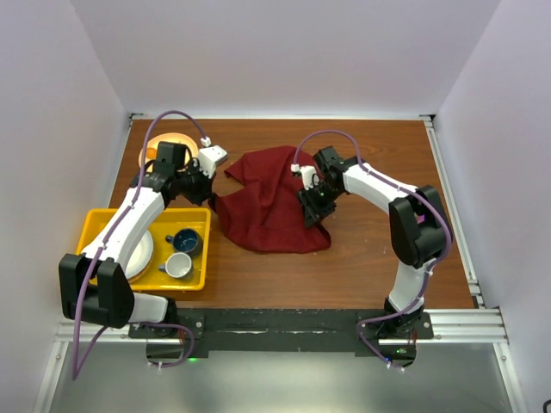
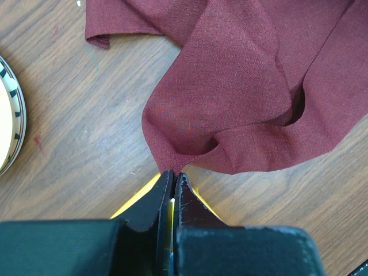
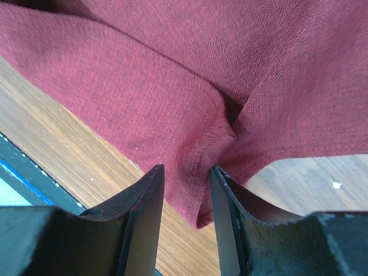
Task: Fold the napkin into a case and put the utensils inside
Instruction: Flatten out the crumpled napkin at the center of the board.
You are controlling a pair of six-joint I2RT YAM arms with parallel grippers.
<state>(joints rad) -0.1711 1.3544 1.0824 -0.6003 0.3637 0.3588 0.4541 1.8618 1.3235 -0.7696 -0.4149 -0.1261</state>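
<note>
The dark red napkin [image 1: 271, 202] lies crumpled and partly spread on the wooden table, mid-table. My left gripper [image 1: 212, 194] is at its left corner, and the left wrist view shows the jaws shut on that bunched corner of the napkin [image 2: 230, 98]. My right gripper [image 1: 312, 212] hovers over the cloth's right edge. In the right wrist view its jaws stand apart, with a hemmed corner of the napkin [image 3: 195, 167] hanging between them and brushing the right finger [image 3: 227, 218]. The case and the utensils are out of view.
A yellow tray [image 1: 95, 225] at the left holds a blue cup [image 1: 185, 242], a pale cup [image 1: 179, 267] and a white plate [image 1: 142, 254]. An orange dish [image 1: 176, 142] sits at the back left. A patterned plate rim [image 2: 11, 115] shows left of the cloth.
</note>
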